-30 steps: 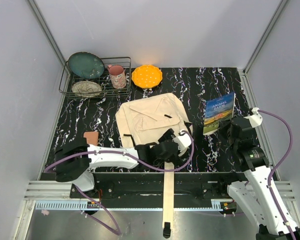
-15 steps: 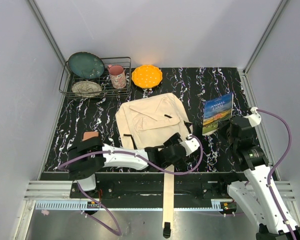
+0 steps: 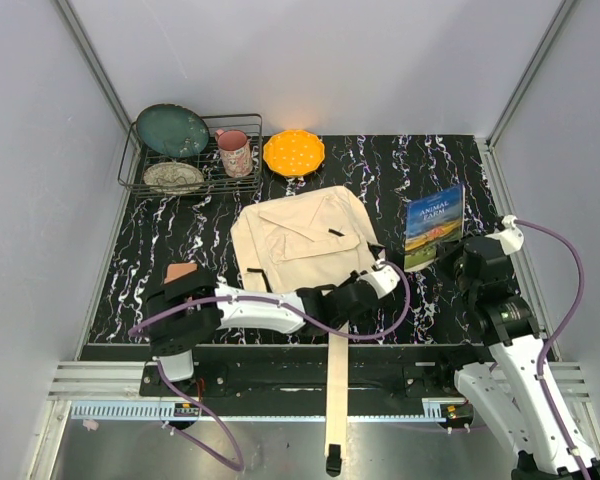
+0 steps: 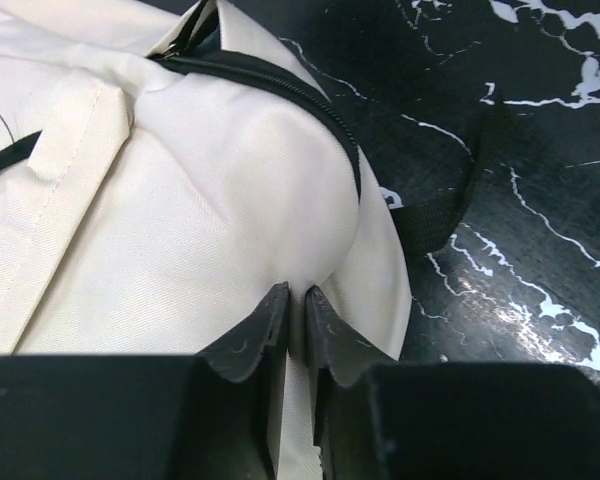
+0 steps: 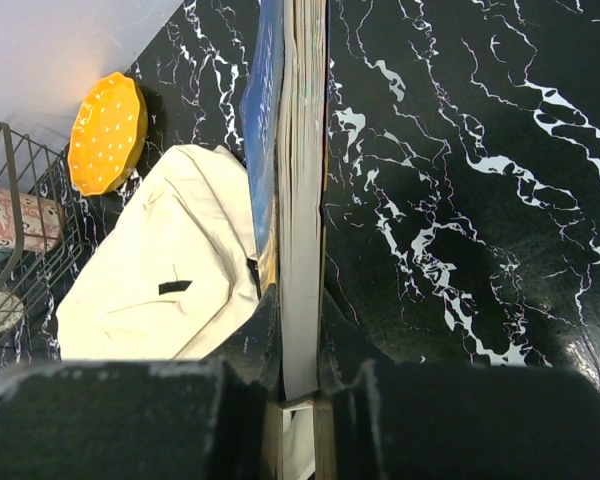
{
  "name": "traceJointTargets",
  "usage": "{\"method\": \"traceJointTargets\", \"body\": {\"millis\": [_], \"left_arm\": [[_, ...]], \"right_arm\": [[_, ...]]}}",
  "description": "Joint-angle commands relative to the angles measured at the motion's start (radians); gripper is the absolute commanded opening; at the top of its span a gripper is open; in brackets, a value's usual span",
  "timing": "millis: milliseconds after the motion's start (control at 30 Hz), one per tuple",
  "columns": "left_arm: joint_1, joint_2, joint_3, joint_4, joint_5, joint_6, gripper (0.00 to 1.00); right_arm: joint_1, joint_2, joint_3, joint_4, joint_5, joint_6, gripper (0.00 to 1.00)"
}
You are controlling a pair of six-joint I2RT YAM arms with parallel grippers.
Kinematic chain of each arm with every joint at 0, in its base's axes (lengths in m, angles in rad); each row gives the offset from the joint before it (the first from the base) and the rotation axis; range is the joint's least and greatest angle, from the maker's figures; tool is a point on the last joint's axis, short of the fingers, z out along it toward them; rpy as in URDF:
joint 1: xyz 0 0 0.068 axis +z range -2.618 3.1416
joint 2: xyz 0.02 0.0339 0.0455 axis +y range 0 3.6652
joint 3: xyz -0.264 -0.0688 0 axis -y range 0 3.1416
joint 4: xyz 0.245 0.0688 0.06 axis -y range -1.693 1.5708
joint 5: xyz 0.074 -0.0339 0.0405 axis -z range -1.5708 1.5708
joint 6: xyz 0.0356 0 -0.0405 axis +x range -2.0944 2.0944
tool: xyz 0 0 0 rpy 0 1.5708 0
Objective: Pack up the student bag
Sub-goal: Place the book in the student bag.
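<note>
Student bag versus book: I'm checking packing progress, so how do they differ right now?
The student bag lies flat on the table, while the book is held upright. The bag is plain cream cloth; the book has a blue pictured cover. Shared: each is pinched, the bag by the left gripper, the book by the right gripper.

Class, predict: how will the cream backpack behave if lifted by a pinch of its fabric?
Probably floppy: the student bag fabric bunches where the left pincer nips it. It lies fairly flat, so likely light and empty. Its long strap would likely dangle.
</note>
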Motion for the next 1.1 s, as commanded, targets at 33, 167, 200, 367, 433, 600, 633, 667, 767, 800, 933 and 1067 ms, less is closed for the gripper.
{"method": "traceJointTargets", "body": {"millis": [33,167,200,367,433,600,633,667,767,800,933,1067], "left_arm": [[0.067,-0.069,0.014,0.000,-0.004,0.010,0.02],[0.109,-0.107,0.003,0.004,0.048,0.016,0.00],[0.116,-0.135,-0.001,0.012,0.059,0.018,0.00],[0.196,-0.189,0.035,-0.038,0.154,0.018,0.00],[0.239,-0.212,0.052,-0.052,0.171,0.021,0.00],[0.342,-0.268,0.110,-0.112,0.267,0.019,0.00],[0.371,-0.273,0.121,-0.121,0.280,0.021,0.00],[0.386,-0.275,0.147,-0.149,0.305,0.021,0.00],[0.429,-0.288,0.189,-0.169,0.333,0.015,0.00],[0.435,-0.294,0.198,-0.172,0.338,0.012,0.00],[0.454,-0.301,0.267,-0.192,0.333,-0.004,0.00],[0.454,-0.291,0.321,-0.209,0.352,-0.004,0.00]], "right_arm": [[-0.002,-0.041,0.045,0.007,-0.009,-0.018,0.00],[-0.002,-0.069,0.044,-0.019,-0.038,-0.025,0.00],[-0.001,-0.072,0.045,-0.033,-0.046,-0.029,0.00],[-0.002,-0.084,0.050,-0.071,-0.205,-0.028,0.00],[-0.002,-0.097,0.047,-0.109,-0.276,-0.011,0.00],[-0.002,-0.195,0.015,-0.128,-0.472,0.015,0.00],[-0.004,-0.206,0.006,-0.119,-0.568,0.018,0.00],[-0.002,-0.218,-0.001,-0.110,-0.618,0.020,0.00],[-0.004,-0.238,0.002,-0.117,-0.748,0.041,0.00],[-0.002,-0.249,0.009,-0.128,-0.788,0.049,0.00],[-0.002,-0.287,0.002,-0.128,-0.888,0.094,0.00],[-0.002,-0.321,-0.005,-0.157,-0.948,0.130,0.00]]}}
